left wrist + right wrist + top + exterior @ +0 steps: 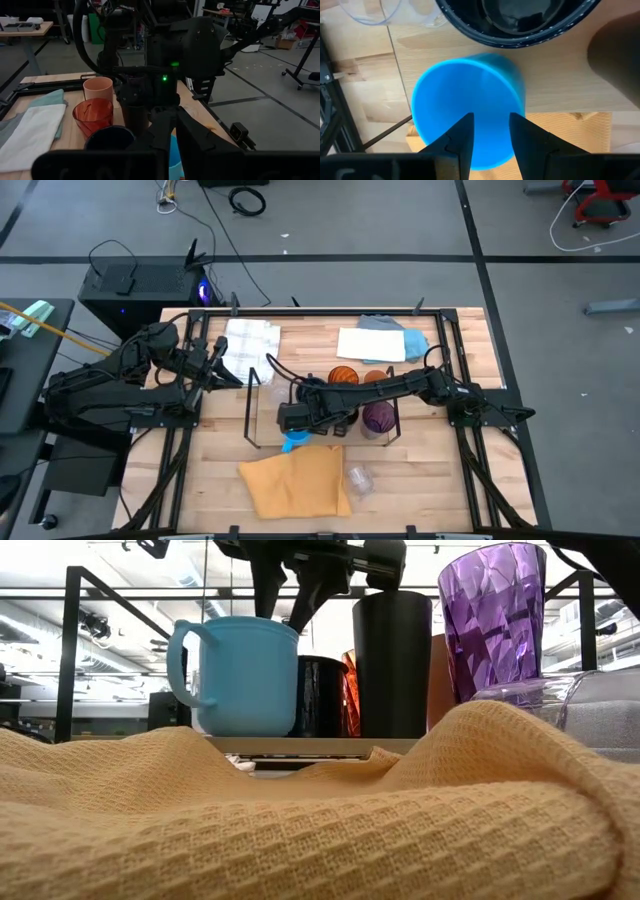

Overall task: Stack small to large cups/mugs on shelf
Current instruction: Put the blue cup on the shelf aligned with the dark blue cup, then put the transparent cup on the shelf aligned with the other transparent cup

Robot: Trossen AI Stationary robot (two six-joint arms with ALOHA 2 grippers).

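Observation:
A bright blue handled mug (pixel 245 675) stands upright on the near edge of the shelf (pixel 300 746). Behind it stand a dark navy mug (pixel 320 695), a black cup (pixel 392 665), a translucent orange cup (pixel 93 114) and a peach cup (pixel 98 89). A purple translucent cup (pixel 495 620) stands toward the shelf's right end. My right gripper (pixel 490 122) points steeply down just above the blue mug's (pixel 450 90) mouth, open, with only the mug's inside showing between its fingers. My left gripper (pixel 220 366) hangs shut at the table's left, clear of everything.
A yellow waffle cloth (pixel 297 480) lies heaped in front of the shelf, with a small clear glass (pixel 358 478) at its right. Folded white (pixel 250 338) and pale blue (pixel 385 340) cloths lie along the far edge. Black wire uprights (pixel 250 405) stand at the shelf's ends.

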